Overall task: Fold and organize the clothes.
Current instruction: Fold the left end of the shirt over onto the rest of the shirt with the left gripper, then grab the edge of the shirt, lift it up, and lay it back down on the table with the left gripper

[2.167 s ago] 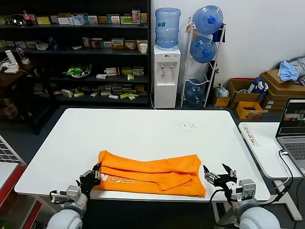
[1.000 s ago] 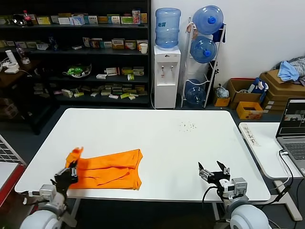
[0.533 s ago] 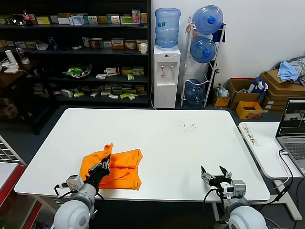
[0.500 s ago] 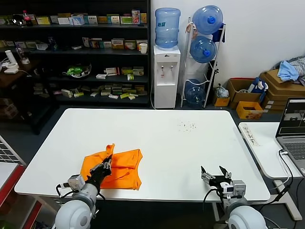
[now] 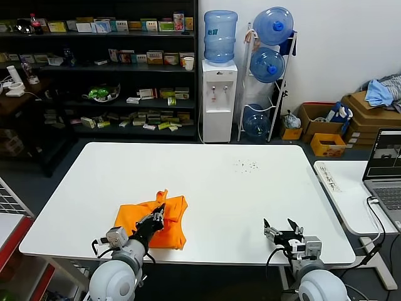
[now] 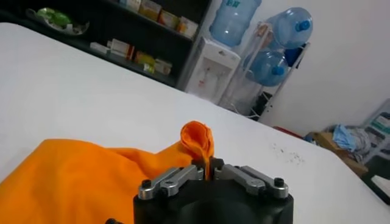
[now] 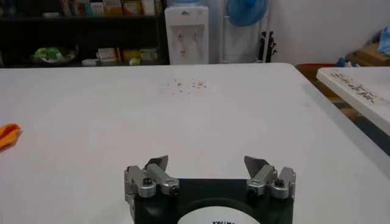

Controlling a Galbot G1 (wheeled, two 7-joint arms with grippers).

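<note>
The clothes are one bright orange T-shirt (image 5: 153,221), lying bunched and folded over on the near left part of the white table (image 5: 207,182). My left gripper (image 5: 159,214) is shut on a pinched fold of the T-shirt (image 6: 196,137), which sticks up between its jaws above the cloth. A bit of the orange T-shirt (image 7: 8,134) also shows at the edge of the right wrist view. My right gripper (image 5: 282,226) hovers over the near right part of the table, apart from the shirt, with its jaws wide open and nothing between them (image 7: 207,164).
A side table with a laptop (image 5: 383,169) stands to the right. Behind the table are a dark shelf unit (image 5: 100,69), a water dispenser (image 5: 218,94) and a rack of water bottles (image 5: 268,69). Small dark specks (image 5: 245,165) lie on the far table top.
My left gripper has carried the shirt's left end rightward, over the rest of the cloth, so the shirt is now a shorter bundle. The right gripper has stayed almost still, open.
</note>
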